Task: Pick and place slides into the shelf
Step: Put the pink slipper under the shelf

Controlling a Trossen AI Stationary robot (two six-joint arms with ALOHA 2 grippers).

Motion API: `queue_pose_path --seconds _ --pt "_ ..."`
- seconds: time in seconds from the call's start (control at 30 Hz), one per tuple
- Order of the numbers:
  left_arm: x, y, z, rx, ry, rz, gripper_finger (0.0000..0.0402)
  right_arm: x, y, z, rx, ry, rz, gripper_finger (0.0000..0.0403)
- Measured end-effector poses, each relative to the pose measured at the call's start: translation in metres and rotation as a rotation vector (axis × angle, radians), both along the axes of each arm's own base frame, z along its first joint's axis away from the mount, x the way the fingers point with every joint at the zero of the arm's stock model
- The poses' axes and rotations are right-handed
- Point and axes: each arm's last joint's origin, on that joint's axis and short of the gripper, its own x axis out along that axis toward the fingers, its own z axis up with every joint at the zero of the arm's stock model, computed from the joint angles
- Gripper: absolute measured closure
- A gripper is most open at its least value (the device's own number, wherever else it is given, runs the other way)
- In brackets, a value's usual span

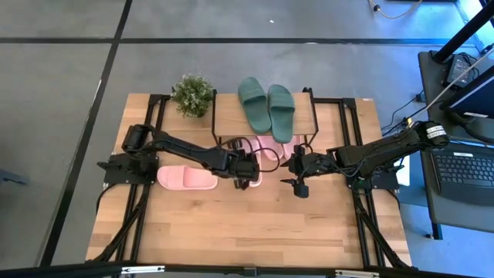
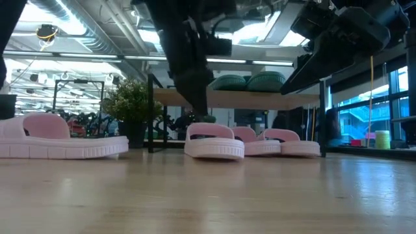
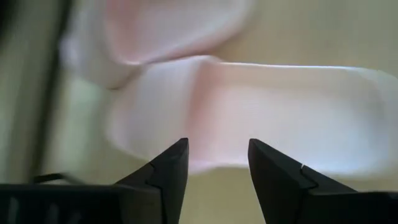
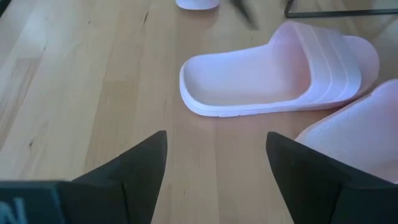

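Two dark green slides (image 1: pixel 266 108) lie side by side on the shelf's wooden top (image 1: pixel 228 116). Pink slides (image 1: pixel 272 147) sit on the table under the shelf's near edge. One more pink slide (image 1: pixel 185 177) lies flat on its sole at the left. My left gripper (image 3: pixel 217 155) hangs open just above another pink slide (image 3: pixel 249 118), which rests on its sole in front of the shelf (image 2: pixel 214 142). My right gripper (image 4: pixel 214 162) waits open above the bare table, right of that slide (image 4: pixel 280 68).
A small potted plant (image 1: pixel 191 94) stands at the shelf's far left corner. The shelf's thin black legs (image 2: pixel 151 117) flank the pink slides. The near half of the wooden table (image 1: pixel 247 232) holds nothing. A desk with a laptop (image 1: pixel 463 170) stands off the table's right.
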Motion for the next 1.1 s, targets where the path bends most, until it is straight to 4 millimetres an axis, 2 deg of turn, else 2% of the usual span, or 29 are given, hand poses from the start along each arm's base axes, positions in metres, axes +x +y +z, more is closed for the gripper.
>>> queue_pose_path --seconds 0.1,0.27,0.4,0.63,0.9,1.1 --pt "-0.001 -0.014 0.006 -0.193 -0.027 -0.081 0.0243 0.000 0.000 0.000 0.009 -0.001 -0.007 0.0129" --pt "0.009 -0.041 0.009 -0.451 -0.091 -0.345 0.0243 0.000 0.000 0.000 0.013 -0.001 -0.010 0.0129" --pt "0.013 -0.060 0.010 -0.475 -0.149 -0.435 0.0243 0.000 0.000 0.000 0.017 -0.001 -0.013 0.0129" --pt "0.014 -0.088 0.008 -0.399 -0.216 -0.435 0.0243 0.000 0.000 0.000 0.013 0.000 -0.011 0.0129" --pt "0.026 -0.082 -0.042 -0.405 -0.115 -0.346 0.0243 0.000 0.000 0.000 0.014 0.004 -0.011 0.0129" --pt "0.030 -0.072 -0.054 -0.383 -0.092 -0.304 0.0243 0.004 0.001 -0.010 0.008 0.044 -0.013 0.0129"
